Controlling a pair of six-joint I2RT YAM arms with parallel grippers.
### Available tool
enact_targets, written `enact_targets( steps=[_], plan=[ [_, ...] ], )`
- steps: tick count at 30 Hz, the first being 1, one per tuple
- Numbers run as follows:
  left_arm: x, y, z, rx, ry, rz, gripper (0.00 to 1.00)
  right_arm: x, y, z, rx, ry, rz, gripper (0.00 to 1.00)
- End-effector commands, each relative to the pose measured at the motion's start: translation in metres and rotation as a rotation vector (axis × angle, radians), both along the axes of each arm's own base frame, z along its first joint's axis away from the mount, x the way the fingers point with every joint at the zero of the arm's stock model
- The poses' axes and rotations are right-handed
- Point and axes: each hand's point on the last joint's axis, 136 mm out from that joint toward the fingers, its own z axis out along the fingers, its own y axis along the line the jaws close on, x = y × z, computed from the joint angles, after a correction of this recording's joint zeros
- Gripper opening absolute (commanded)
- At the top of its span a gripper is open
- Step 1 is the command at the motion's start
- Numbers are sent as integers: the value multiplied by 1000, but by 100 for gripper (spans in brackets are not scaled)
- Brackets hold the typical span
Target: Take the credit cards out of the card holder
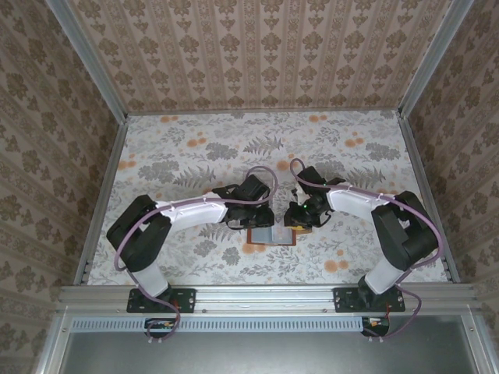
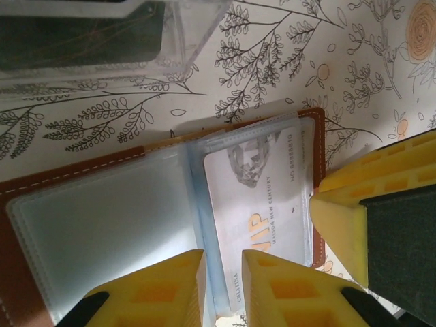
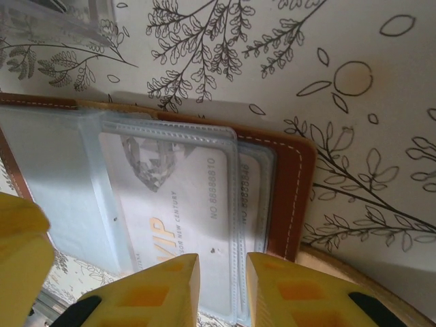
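Two wrist views (overhead cannot) show left tool, right tool straddling card holder, grip unclear.

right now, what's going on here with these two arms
Both arms are working over the open card holder lying flat on the table. The left gripper and right gripper each have their fingers nearly together at its clear sleeves; a firm pinch can't be confirmed. A silver VIP card sits in its sleeve, not yet out.
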Motion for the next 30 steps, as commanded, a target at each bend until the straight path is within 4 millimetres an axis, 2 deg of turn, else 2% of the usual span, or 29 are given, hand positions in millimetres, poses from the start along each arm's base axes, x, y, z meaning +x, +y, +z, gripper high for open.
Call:
enact_targets(
  steps=[1,21,30],
  plan=[
    [2,-7,-1,-46,23,8,23,7,11,6,36,-8,2,26],
    [2,-11,-24,-68,79,23,19,1,5,-11,-1,21,7,24],
    [-2,1,-36,-18,87,36,17,-1,4,-11,-6,25,13,24]
  ],
)
